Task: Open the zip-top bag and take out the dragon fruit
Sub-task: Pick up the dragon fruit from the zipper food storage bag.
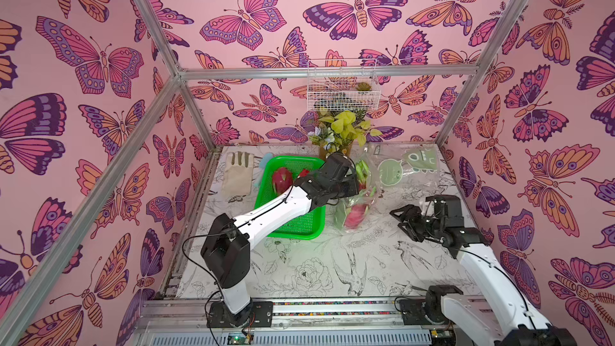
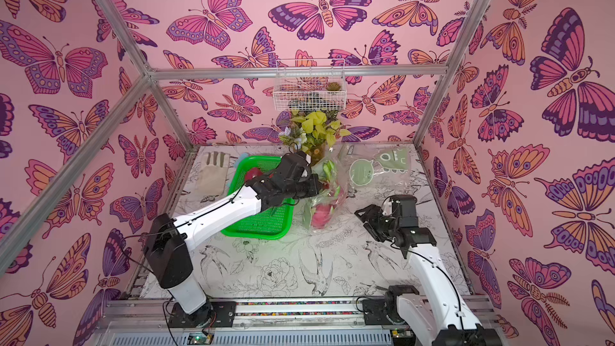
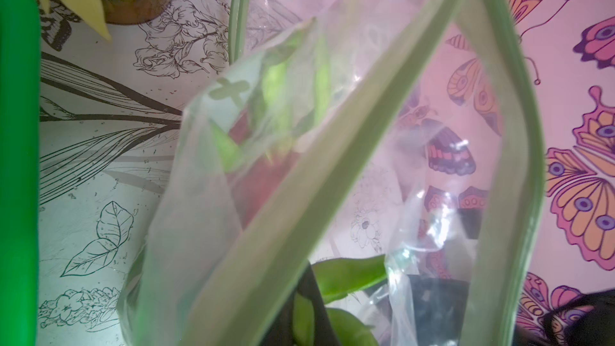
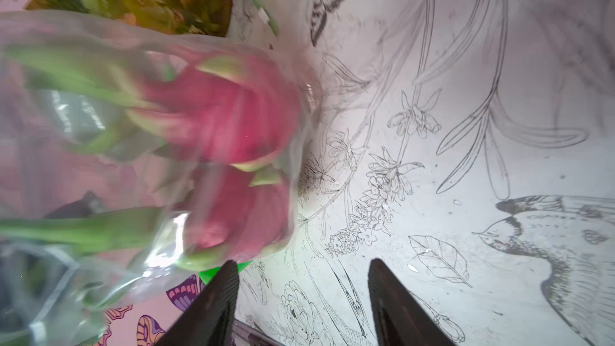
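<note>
A clear zip-top bag [image 1: 357,201] with a pale green zip strip [image 3: 299,194] hangs above the table beside the green tray. My left gripper [image 1: 356,179] is shut on its upper rim; in the left wrist view the bag hides the jaws. A pink dragon fruit [image 1: 355,215] with green scales sits low in the bag, blurred and close in the right wrist view [image 4: 226,111]. Another dragon fruit [image 1: 282,178] lies in the green tray [image 1: 299,231], with a red one [image 1: 303,173] partly hidden behind my arm. My right gripper [image 4: 304,271] is open and empty, just right of the bag [image 2: 327,201].
A second clear bag [image 1: 406,168] with green prints lies flat at the back right. A pale glove [image 1: 238,171] lies left of the tray. A potted plant [image 1: 339,131] stands at the back, under a white wire basket [image 1: 342,91] on the wall.
</note>
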